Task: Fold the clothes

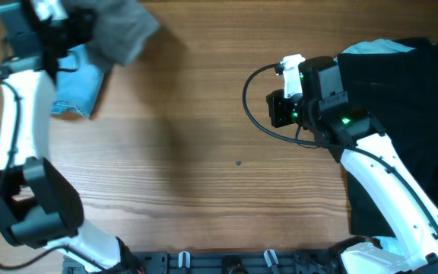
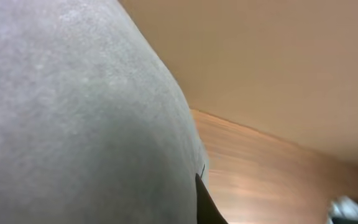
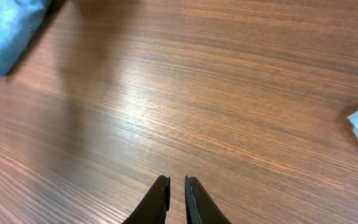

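Watch that the grey shorts [image 1: 124, 30], bunched at the far left over the blue garment [image 1: 78, 84], don't slip free or drag it along. Your left gripper [image 1: 65, 32] is closed on the grey shorts, holding them. Your right gripper [image 3: 176, 185] hovers all but closed, empty, above the table [image 3: 241, 93].

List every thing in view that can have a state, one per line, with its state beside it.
Left hand: closed, holding the grey garment.
Right hand: shut, empty.
Grey garment: bunched, raised.
Blue garment: lying down, partly under the grey one.
Black garment: lying spread, not folded.
Pale blue garment: mostly covered by the black one.
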Tool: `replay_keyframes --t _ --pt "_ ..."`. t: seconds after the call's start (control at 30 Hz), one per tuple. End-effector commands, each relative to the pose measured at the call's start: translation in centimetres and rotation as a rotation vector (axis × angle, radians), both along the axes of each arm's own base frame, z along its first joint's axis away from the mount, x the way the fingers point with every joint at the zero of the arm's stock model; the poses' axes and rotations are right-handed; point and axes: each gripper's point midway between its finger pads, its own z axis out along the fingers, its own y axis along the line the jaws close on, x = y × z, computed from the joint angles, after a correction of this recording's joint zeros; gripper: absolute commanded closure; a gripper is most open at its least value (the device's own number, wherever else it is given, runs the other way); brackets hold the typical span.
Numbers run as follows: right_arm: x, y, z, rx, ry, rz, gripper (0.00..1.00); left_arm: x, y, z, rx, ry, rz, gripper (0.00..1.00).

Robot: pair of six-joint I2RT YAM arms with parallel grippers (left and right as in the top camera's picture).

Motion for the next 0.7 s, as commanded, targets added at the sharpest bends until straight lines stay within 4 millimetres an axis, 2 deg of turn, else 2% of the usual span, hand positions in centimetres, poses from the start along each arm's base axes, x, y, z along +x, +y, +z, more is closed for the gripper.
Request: replay_keyframes --t 0.0,0.03,0.07,0.1,0.13,0.23,0.27,0.33,0.37,0.43,0.47,0.5,0.57,0.6,0.67 --pt "-0.3 0.4 0.4 0.028 0.004 0.019 0.86 -2.3 9.4 -3.3 -0.103 0.111 0.224 0.96" --pt "-0.3 0.4 0.4 0.028 0.004 0.018 0.86 -3.7 11.3 -4.2 -0.124 0.158 0.270 0.92" --pt "-0.2 0.5 0.4 0.028 0.001 0.019 0.85 -4.8 12.5 -5.2 -0.140 0.200 0.301 0.64" --pt "-0.2 0.5 0.5 0.028 -0.002 0.018 0.83 -6.0 13.6 -6.6 -0.145 0.261 0.351 0.06" --pt "-0.2 0.4 0.5 0.026 -0.002 0.017 0.83 -7.0 14.4 -7.6 -0.139 0.311 0.393 0.00" --pt "-0.4 0.4 0.3 0.023 0.009 0.017 0.80 -10.9 16.1 -9.7 -0.159 0.458 0.490 0.00" --pt "-0.3 0.4 0.3 0.023 0.008 0.017 0.79 -12.7 16.2 -9.9 -0.193 0.515 0.509 0.00" --pt "-0.3 0.4 0.3 0.022 0.004 0.019 0.79 -14.6 15.5 -9.1 -0.241 0.550 0.507 0.00" --pt "-0.2 0.4 0.5 0.023 -0.002 0.019 0.79 -15.1 14.7 -8.0 -0.246 0.536 0.465 0.00" --pt "0.0 0.3 1.7 0.011 -0.037 0.031 0.79 -15.4 11.0 -3.1 -0.247 0.420 0.282 0.00" --pt "0.0 0.3 3.0 0.018 -0.060 0.029 0.79 -15.4 8.5 -0.3 -0.242 0.339 0.166 0.00" --pt "-0.1 0.3 4.6 0.030 -0.089 0.028 0.79 -15.7 6.0 2.2 -0.204 0.265 0.058 0.00" --pt "-0.8 -0.3 9.7 0.068 -0.210 0.011 0.78 -17.5 0.7 6.8 0.018 0.152 -0.101 0.00" --pt "-1.2 -1.3 11.7 0.078 -0.264 -0.043 0.72 -18.7 -1.3 8.5 0.125 0.128 -0.115 0.00" --pt "-2.4 -3.6 14.4 0.076 -0.340 -0.151 0.55 -21.3 -3.9 10.6 0.281 0.106 -0.104 0.00"
